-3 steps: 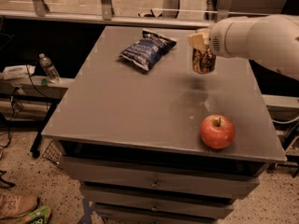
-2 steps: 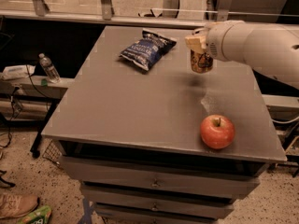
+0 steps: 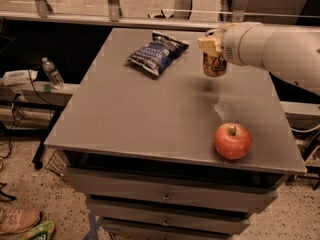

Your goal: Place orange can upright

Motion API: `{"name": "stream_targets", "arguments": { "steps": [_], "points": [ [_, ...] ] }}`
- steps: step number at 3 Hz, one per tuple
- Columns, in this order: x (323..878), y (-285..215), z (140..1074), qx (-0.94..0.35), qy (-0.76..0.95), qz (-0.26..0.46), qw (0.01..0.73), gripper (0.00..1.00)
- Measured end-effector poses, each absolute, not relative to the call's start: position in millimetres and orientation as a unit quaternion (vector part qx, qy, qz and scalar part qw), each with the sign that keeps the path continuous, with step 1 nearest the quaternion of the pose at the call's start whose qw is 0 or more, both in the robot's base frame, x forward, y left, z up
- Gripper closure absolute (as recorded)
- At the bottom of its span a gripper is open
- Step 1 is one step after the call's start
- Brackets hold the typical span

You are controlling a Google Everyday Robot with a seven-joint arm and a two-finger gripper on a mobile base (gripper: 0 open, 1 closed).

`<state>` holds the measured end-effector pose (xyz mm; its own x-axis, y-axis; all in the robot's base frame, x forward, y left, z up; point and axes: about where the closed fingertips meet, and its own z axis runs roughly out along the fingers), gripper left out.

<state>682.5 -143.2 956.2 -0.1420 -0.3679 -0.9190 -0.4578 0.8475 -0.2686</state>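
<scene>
The gripper (image 3: pixel 213 51) was clamped on the orange can (image 3: pixel 215 66), which hung upright just beneath it, seemingly clear of the table (image 3: pixel 125 114). The apple (image 3: pixel 232 140) lay well below it in the view.

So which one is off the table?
The orange can, held by the gripper over the table's far side; the chip bag and apple lie on it.

The single camera looks down from a raised spot at the front of the table (image 3: pixel 150 119), facing its far side, near enough that the tabletop fills most of the frame. The gripper (image 3: pixel 212 50), clamped on the orange can (image 3: pixel 215 66), sits upper right, its arm (image 3: pixel 280 46) entering from the right edge.
</scene>
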Motion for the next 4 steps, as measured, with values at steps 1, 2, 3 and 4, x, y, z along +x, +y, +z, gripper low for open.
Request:
{"name": "stream_targets", "arguments": {
  "steps": [1,2,3,4],
  "points": [
    [687.5,-150.0,953.3,-0.277,0.738,0.069,0.612,1.0],
    [690.1,-148.8,950.5,-0.302,0.714,0.088,0.625,1.0],
    [691.9,-148.1,944.9,-0.327,0.695,0.099,0.633,1.0],
    [694.3,-149.1,939.9,-0.335,0.689,0.109,0.634,1.0]
  ]
}}
